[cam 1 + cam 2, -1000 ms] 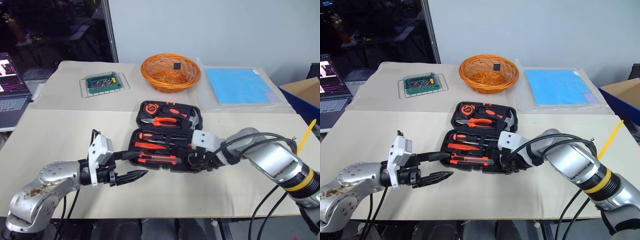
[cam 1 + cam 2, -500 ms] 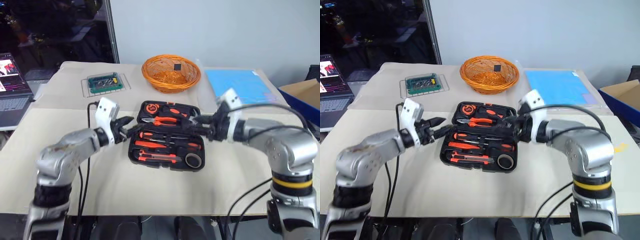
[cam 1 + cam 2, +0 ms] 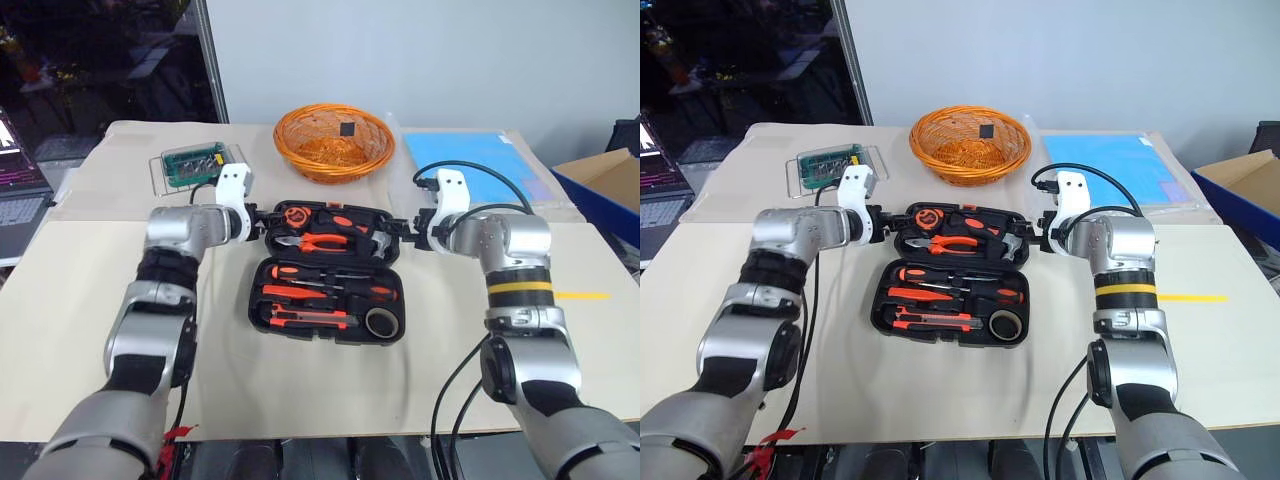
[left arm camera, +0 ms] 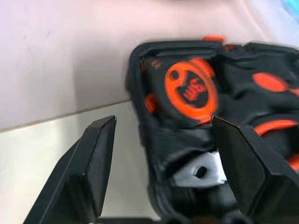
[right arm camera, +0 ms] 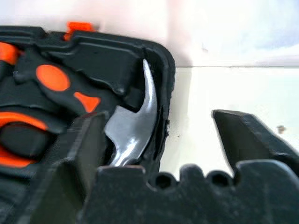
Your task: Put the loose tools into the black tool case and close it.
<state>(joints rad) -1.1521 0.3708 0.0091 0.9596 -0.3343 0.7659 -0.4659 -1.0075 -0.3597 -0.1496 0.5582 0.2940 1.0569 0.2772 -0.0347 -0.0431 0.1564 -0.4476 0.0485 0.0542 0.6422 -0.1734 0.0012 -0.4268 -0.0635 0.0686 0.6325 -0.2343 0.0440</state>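
The black tool case (image 3: 330,262) lies open flat in the middle of the table. Its near half holds the loose tools: an orange-and-black screwdriver (image 3: 312,272), a thin red one (image 3: 298,293) and the utility knife (image 3: 312,319), each in a recess. The far half carries a tape measure (image 4: 191,91), pliers (image 3: 322,241) and a hammer (image 5: 133,128). My left gripper (image 3: 263,217) is open, one finger on each side of the far half's left wall. My right gripper (image 3: 401,232) is open across the right wall beside the hammer head.
An orange wicker basket (image 3: 335,140) stands behind the case. The green bit set (image 3: 195,165) lies at the back left and a blue sheet (image 3: 478,168) at the back right. A laptop (image 3: 15,175) is at far left, a blue box (image 3: 605,185) at far right.
Both arms have swung forward from the near side of the table. The left gripper left the bare table and the right left the case's near right corner; both now flank the far half.
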